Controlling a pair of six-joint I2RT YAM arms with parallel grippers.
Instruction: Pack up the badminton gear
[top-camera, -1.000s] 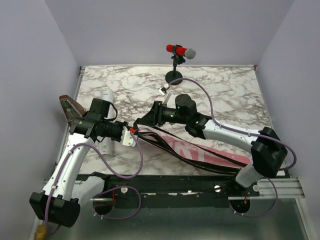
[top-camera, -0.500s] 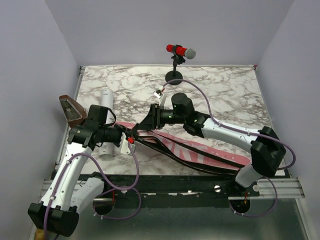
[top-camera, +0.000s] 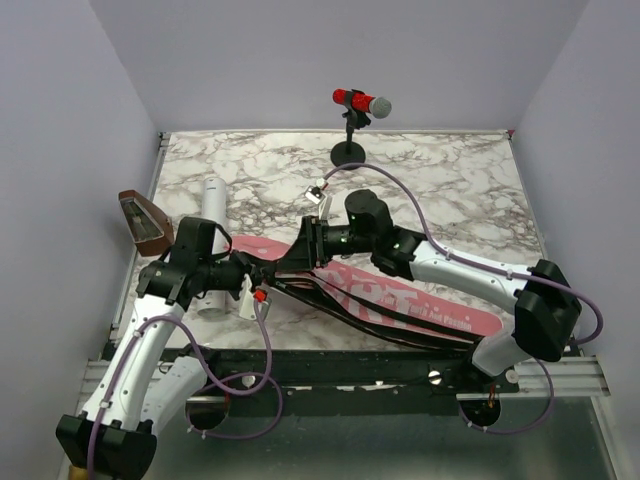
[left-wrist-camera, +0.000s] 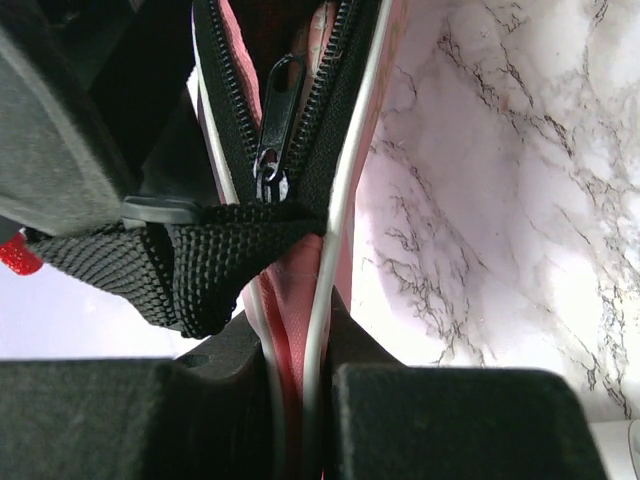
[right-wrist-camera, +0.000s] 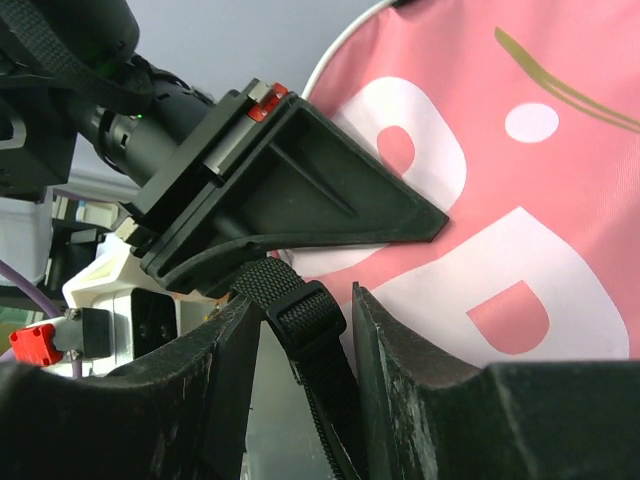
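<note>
Moved since a second ago: your right arm has drawn back toward the near edge, and the pink bag (top-camera: 400, 295) has shifted too, so more of its white lettering now lies bare on the marble table (top-camera: 450, 190).

Item, far left: brown wedge-shaped box (top-camera: 145, 220) at the table edge, unmoved.

Item: white tube (top-camera: 213, 205), lying lengthwise just beside your left wrist, its place unchanged.

Item: left gripper (left-wrist-camera: 297, 360), fingers pressed together on the bag's end, pinching the pink fabric and its white piping. The zipper pull (left-wrist-camera: 275, 110) hangs just above the pinch, with the zip parted beyond it.

Item: the bag, stretched slantwise from your left gripper toward the near right corner.

Item: right gripper (right-wrist-camera: 305, 350), now a little closer to the near edge, over the bag's left half. Its fingers are part open, with the black strap (right-wrist-camera: 305, 320) in the gap between them.

Item, far centre: red microphone (top-camera: 360, 102) on its stand, unmoved.
</note>
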